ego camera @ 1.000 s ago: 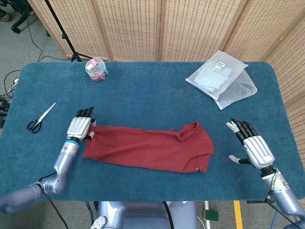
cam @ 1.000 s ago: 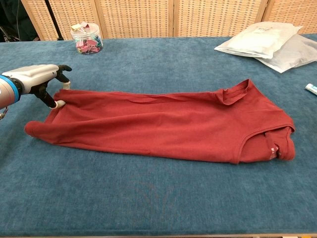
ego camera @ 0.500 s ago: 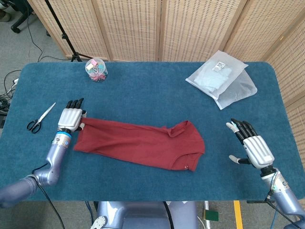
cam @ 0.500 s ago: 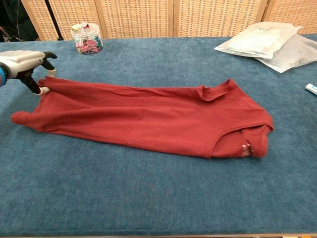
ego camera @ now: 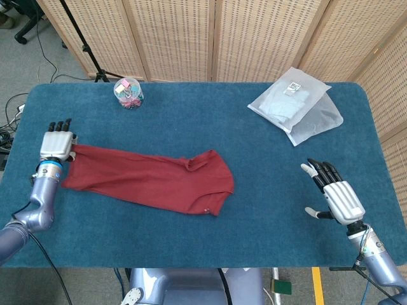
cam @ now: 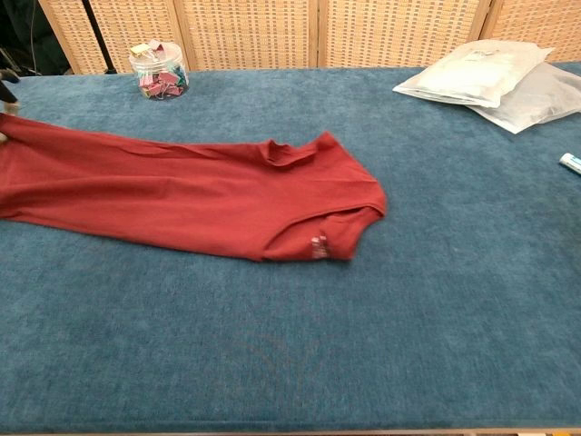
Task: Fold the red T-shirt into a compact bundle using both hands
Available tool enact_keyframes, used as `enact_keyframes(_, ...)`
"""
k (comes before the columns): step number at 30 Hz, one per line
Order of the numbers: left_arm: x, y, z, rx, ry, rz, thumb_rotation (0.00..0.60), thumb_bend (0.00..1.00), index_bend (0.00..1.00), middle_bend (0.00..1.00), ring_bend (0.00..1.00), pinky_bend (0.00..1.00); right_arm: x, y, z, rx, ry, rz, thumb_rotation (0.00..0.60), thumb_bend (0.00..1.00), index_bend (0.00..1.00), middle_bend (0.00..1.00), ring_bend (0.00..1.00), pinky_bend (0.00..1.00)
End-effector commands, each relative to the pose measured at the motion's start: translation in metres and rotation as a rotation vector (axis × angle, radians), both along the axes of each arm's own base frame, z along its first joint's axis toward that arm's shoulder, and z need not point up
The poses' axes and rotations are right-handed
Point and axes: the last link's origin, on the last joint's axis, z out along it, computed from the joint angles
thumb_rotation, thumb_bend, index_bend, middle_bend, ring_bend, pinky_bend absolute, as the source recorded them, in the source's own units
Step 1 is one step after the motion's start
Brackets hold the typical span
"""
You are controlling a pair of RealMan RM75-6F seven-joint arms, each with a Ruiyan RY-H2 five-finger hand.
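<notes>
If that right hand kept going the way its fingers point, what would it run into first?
Probably the clear plastic bags at the table's far side; only bare blue cloth lies before the right hand. Its height is unclear.

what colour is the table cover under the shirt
Dark teal blue, a plain felt-like table cover with no pattern; the chest view shows it best.

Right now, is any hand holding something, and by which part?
The left hand holds the red T-shirt by its far-left hem corner; the right hand holds nothing.
</notes>
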Motion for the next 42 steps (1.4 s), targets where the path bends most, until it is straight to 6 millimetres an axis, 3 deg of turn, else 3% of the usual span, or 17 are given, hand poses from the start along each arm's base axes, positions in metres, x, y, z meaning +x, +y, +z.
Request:
enact_keyframes(1,-0.011,0.01,0.012,0.025,-0.002,0.035,0.6,0.57,0.76,0.0,0.0,0.0,0.0,0.0,-0.001,0.001,0.002,0.0,0.6,0.0,0.0,0.0,0.0,0.01)
enact_keyframes(10,-0.012,0.017,0.009,0.01,0.013,0.032,0.6,0.57,0.76,0.0,0.0,0.0,0.0,0.0,-0.001,0.003,0.004,-0.001,0.6,0.0,0.0,0.0,0.0,0.01)
enact_keyframes(17,0.005,0.015,0.008,-0.015,-0.095,0.013,0.6,0.59,0.76,0.0,0.0,0.0,0.0,0.001,0.002,-0.001,-0.004,0.002,0.6,0.0,0.0,0.0,0.0,0.01)
enact_keyframes(22,0.056,-0.009,0.018,-0.108,-0.262,-0.055,0.6,0.61,0.76,0.0,0.0,0.0,0.0,0.001,0.002,0.003,-0.001,0.001,0.6,0.0,0.0,0.0,0.0,0.01)
enact_keyframes(27,0.1,-0.023,0.016,-0.113,-0.303,-0.124,0.6,0.61,0.76,0.0,0.0,0.0,0.001,0.002,0.003,0.0,-0.004,0.005,0.6,0.0,0.0,0.0,0.0,0.01)
enact_keyframes(34,0.144,-0.032,-0.002,-0.117,-0.329,-0.199,0.6,0.61,0.76,0.0,0.0,0.0,0.001,0.002,0.004,0.0,-0.01,0.004,0.6,0.0,0.0,0.0,0.0,0.01)
enact_keyframes(42,0.193,-0.032,-0.036,-0.137,-0.32,-0.273,0.6,0.61,0.76,0.0,0.0,0.0,0.0,0.002,0.008,-0.001,-0.02,0.007,0.6,0.0,0.0,0.0,0.0,0.01)
